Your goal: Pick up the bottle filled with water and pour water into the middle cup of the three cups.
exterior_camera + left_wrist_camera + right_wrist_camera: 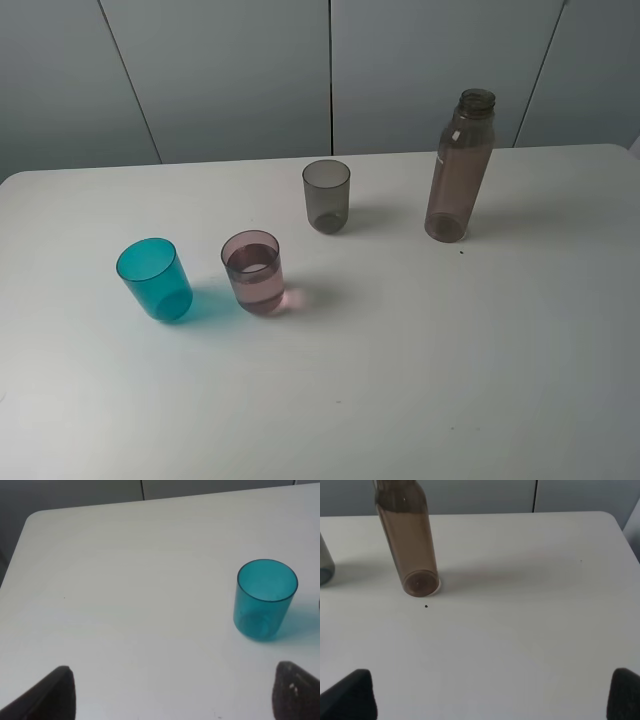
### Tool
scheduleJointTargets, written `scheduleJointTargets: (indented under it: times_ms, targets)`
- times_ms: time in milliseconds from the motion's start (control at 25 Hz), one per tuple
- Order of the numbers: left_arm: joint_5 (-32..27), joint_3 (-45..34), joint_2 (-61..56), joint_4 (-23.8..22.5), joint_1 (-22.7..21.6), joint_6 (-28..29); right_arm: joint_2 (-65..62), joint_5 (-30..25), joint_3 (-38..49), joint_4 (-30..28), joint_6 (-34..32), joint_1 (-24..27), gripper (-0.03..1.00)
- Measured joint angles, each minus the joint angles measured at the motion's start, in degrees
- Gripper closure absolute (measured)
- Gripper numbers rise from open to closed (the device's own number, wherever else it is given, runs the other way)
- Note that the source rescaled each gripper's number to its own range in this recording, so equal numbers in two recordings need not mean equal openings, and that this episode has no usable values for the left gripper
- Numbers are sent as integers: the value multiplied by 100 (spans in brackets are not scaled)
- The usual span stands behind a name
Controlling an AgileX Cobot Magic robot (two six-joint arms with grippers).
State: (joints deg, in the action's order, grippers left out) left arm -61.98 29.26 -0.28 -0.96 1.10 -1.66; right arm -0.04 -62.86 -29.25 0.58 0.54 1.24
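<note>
With the middle cup (252,273) already holding water near the bench's (420,380) centre and the bottle (460,168) upright toward its far right edge, pouring looks done, both sets of jaws gaping empty, leaving only retreat.

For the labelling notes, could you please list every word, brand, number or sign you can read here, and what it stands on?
None: no readable text shows in any view.
The bottle: bare, no label or print.
The teal cup, the middle cup, the grey cup: plain plastic, unmarked.
The table: only a tiny dark speck, not a character.
</note>
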Motion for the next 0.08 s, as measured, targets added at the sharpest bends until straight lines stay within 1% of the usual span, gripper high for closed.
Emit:
scheduleJointTargets:
  times_ms: [80]
  targets:
    - [0,0,0,0,0,0,0,0,0,0,0,0,-3]
